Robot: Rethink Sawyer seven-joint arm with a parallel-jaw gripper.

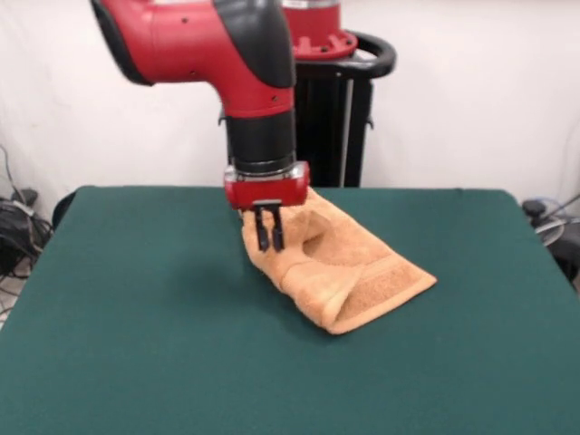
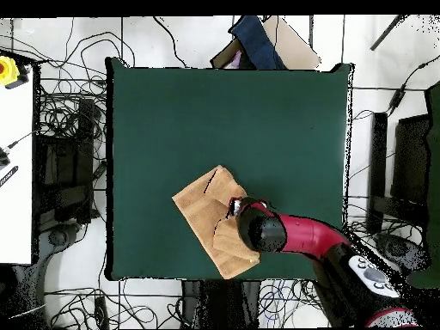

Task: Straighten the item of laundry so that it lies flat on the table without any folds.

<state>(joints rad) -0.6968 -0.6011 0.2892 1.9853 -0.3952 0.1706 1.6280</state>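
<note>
The item of laundry (image 1: 349, 272) is an orange-tan towel lying folded over itself on the green table (image 1: 136, 344), toward the far side. One banded edge is doubled up at its near right end, and a shadowed hollow shows in its middle. My gripper (image 1: 269, 237) points straight down at the towel's left end. Its two dark fingers are close together, pinching the cloth there. From overhead, the towel (image 2: 202, 208) lies close to the table's (image 2: 215, 112) bottom edge. My gripper (image 2: 235, 206) and red arm cover its right part.
The black pedestal frame (image 1: 349, 109) stands behind the table's far edge. Overhead, cables (image 2: 73, 163) crowd the floor around the table. A white bench (image 2: 17, 172) stands at the left, and a dark blue item (image 2: 256, 41) on cardboard sits beyond the top edge.
</note>
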